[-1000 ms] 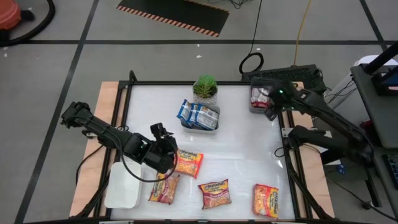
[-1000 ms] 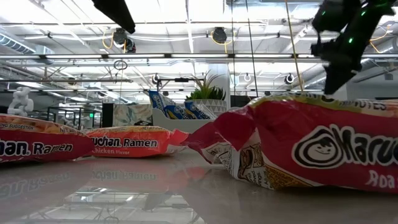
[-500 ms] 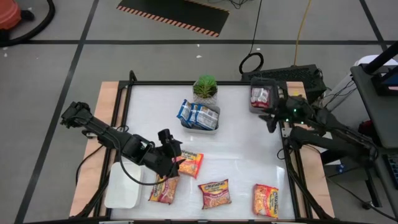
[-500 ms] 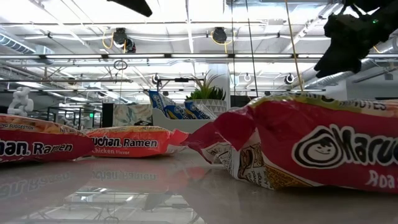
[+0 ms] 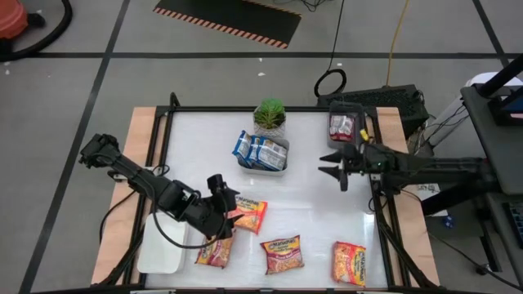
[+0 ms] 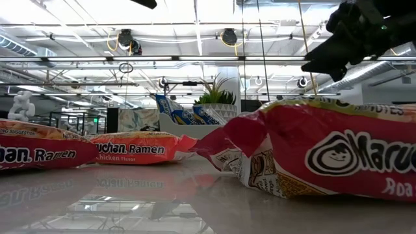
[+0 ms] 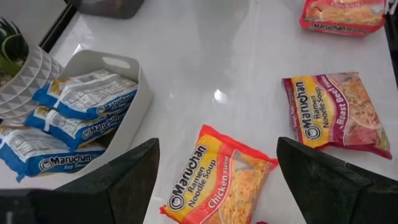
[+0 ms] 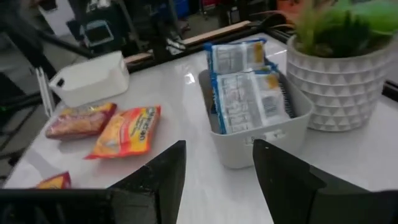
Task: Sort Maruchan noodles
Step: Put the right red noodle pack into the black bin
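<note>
Since the earlier frames the right gripper (image 5: pixel 337 169) has been swung away from the grey tray (image 5: pixel 344 129) at the table's far right corner and out over the right part of the surface, jaws apart and empty, while the left gripper (image 5: pixel 231 206) hangs well above the orange packet (image 5: pixel 248 214) left of the table's middle, its fingers spread with nothing yet held. Blue packets (image 5: pixel 261 151) are stacked in the white tray (image 5: pixel 280 168) beside the plant (image 5: pixel 270 115); three more red-and-yellow packets (image 5: pixel 282 253) lie along the near edge, and an empty white tray (image 5: pixel 162 245) sits at the near left corner. If the jaws were closed too shallowly, the slick wrapper could be pinched only at its seam and slip free
</note>
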Controlling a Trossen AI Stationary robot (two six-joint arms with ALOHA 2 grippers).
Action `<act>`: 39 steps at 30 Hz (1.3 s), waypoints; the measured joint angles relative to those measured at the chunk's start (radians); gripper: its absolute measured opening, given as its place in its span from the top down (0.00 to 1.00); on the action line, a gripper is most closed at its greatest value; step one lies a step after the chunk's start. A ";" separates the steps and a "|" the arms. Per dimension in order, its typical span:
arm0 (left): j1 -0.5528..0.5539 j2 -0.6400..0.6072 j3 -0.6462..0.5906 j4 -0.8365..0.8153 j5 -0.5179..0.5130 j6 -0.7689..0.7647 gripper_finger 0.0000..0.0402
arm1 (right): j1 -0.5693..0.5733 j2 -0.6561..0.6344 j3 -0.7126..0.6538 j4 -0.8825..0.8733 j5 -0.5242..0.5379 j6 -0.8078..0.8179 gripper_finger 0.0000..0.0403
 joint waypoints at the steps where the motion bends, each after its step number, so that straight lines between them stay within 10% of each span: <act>1: 0.000 0.000 0.000 0.002 -0.001 -0.005 0.18 | 0.019 0.020 0.000 0.021 0.009 -0.008 0.55; 14: -0.007 0.057 0.000 0.010 -0.014 -0.023 0.18 | 0.198 0.285 0.049 0.236 0.015 0.002 0.55; 39: -0.021 0.114 0.000 0.007 0.024 -0.070 0.18 | 0.508 0.786 0.411 0.009 0.087 -0.035 0.55</act>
